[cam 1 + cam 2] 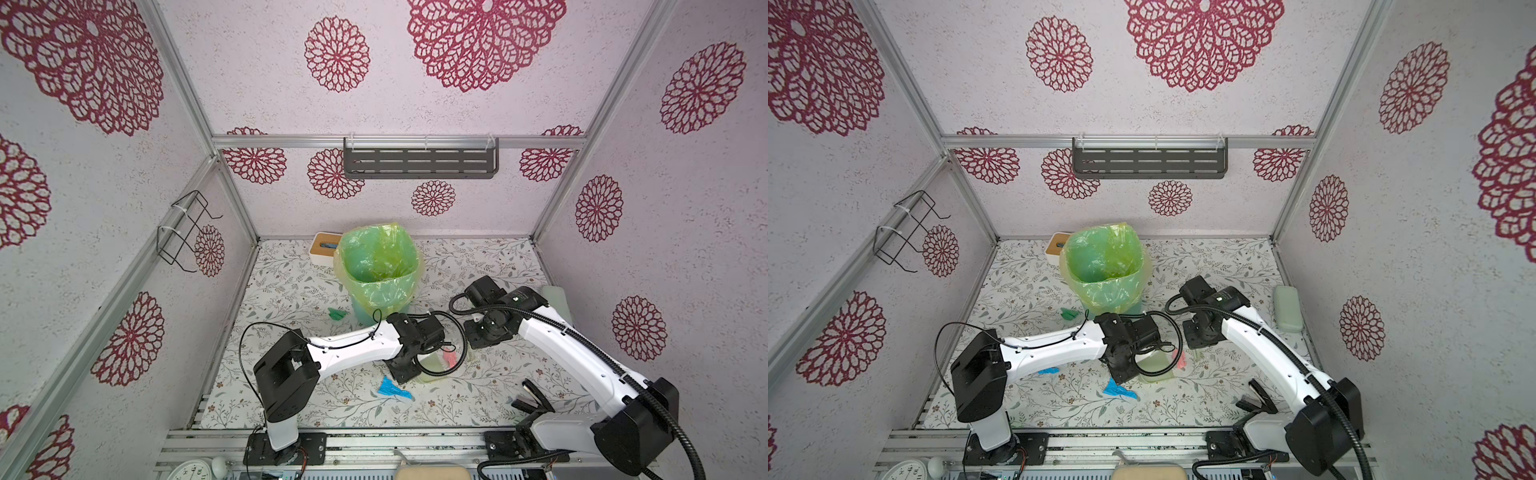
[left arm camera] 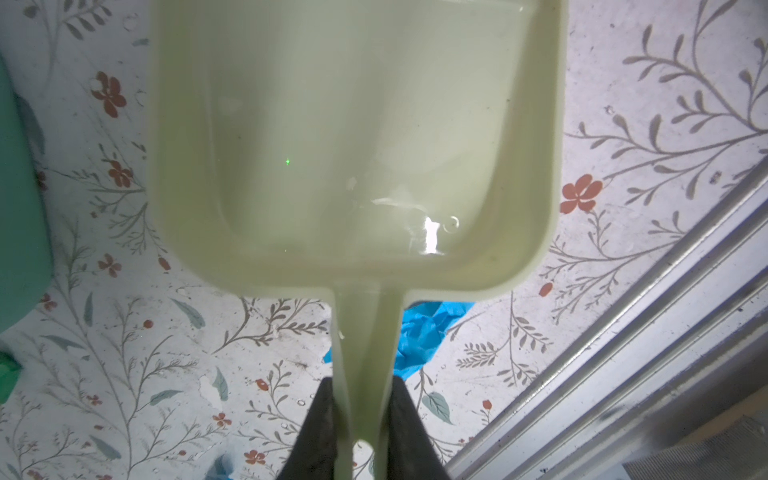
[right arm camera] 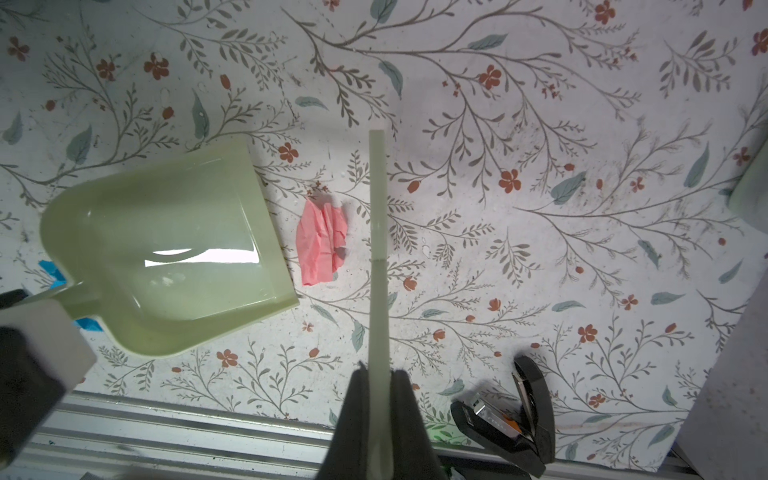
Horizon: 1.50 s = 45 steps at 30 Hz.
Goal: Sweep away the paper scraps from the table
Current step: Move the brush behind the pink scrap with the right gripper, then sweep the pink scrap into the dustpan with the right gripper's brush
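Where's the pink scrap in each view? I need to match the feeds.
In a top view: pink scrap just right of the dustpan.
In a top view: same, beside the dustpan.
Left wrist: not in it.
Right wrist: just off the dustpan's open lip.
Shared landmark: the dustpan.

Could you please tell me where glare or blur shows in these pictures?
Left wrist view: white glare spot in the dustpan; left gripper blurred. Right wrist view: glare streak across the dustpan, pink scrap sharp, right gripper and green stick's near end blurred. Both top views: evenly lit.
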Tool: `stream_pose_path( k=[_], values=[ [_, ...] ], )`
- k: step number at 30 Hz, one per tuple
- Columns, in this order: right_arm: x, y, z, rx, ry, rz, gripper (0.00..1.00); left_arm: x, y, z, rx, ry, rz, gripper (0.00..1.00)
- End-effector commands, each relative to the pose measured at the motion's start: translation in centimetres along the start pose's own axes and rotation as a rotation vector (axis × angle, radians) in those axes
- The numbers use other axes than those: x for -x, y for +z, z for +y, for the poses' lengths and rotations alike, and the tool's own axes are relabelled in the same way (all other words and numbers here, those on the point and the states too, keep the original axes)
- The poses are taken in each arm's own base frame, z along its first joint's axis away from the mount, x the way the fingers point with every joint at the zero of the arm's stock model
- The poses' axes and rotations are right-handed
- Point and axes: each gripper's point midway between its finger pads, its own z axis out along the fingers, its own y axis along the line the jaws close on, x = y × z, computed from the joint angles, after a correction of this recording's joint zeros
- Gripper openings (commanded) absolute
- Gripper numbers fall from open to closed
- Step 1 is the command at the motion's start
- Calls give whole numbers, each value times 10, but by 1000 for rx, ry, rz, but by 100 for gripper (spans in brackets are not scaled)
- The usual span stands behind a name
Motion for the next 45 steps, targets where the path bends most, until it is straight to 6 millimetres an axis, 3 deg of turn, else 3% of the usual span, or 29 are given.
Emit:
stream_pose_path(
  k=[1,9,16,23,29,36,45],
  values=[
    [1,1,12,34,17,-6,0,4,3,3,-22,-9,-16,9],
    [-3,-6,38,133,13,-15,0,3,11,6,-30,-16,1,9],
    [0,-34,66,323,32,-74,0,3,13,5,-43,-20,-1,9],
    [-5,-39,14,83,63,-93,0,3,15,5,-58,-28,-15,9],
    [-17,-23,5,44,59,-34,0,2,15,6,-66,-30,-15,9],
    [-21,-12,37,197,67,-11,0,3,17,5,-73,-37,-20,9],
    [-3,-46,70,410,102,-106,0,2,17,6,-79,-49,-26,9]
  ],
)
